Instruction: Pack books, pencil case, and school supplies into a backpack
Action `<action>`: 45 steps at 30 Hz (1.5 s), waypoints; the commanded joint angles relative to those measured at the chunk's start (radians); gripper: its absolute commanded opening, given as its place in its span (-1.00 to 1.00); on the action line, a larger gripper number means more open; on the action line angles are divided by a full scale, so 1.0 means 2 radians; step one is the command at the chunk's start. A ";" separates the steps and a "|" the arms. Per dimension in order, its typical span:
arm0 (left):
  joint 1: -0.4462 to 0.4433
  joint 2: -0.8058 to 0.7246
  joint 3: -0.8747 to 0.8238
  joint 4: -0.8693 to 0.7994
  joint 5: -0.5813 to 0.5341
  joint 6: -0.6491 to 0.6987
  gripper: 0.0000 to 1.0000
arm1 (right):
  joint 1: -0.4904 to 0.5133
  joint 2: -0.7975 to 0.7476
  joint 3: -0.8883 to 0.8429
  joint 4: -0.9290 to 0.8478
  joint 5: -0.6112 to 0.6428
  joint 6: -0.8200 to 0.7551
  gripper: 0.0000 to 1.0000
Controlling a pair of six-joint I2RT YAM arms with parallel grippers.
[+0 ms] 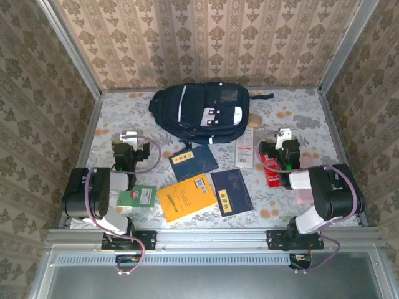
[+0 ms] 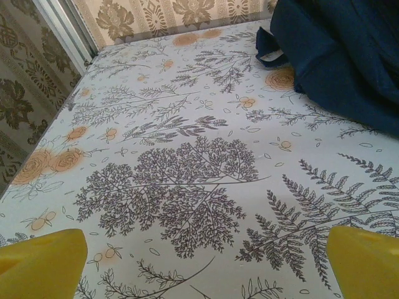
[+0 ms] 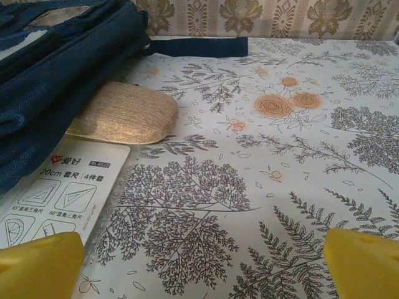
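Backpack (image 1: 199, 112) lies flat at far middle, long axis left-right, white-grey patch up, one strap trailing to your right. Books sit in the near middle: upper navy book (image 1: 193, 162) skewed, just below the backpack; lower navy book (image 1: 231, 192) with its long axis roughly near-far; orange-yellow book (image 1: 186, 198) between it and the green-and-white book (image 1: 138, 197).

White packet (image 3: 56, 199) runs near-far, far end at the backpack's edge. Tan oblong (image 3: 124, 115) is tucked against the backpack's right end. Red pack (image 1: 272, 174) lies under the right arm, pink thing (image 1: 303, 197) nearer the right edge.

Left gripper (image 2: 206, 268) and right gripper (image 3: 206, 265) are both spread wide, holding nothing, above bare cloth.

You've got open room left of the backpack and in the far right corner. The table (image 1: 118, 115) has a fern-and-flower print cloth, with wallpapered walls (image 1: 206, 37) on three sides and metal frame posts at the corners.
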 commanded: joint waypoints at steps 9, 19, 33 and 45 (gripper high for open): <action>0.026 -0.005 0.021 -0.028 0.055 -0.020 1.00 | 0.002 -0.005 0.000 0.016 0.005 -0.002 1.00; 0.019 -0.005 0.019 -0.025 0.044 -0.017 1.00 | -0.003 -0.005 0.005 0.007 -0.007 0.000 1.00; -0.069 -0.272 0.126 -0.284 -0.011 -0.063 1.00 | 0.135 -0.232 0.083 -0.175 0.063 -0.023 1.00; -0.145 -0.304 0.373 -0.707 -0.034 -0.209 1.00 | 0.317 -0.178 0.441 -0.586 0.061 0.078 1.00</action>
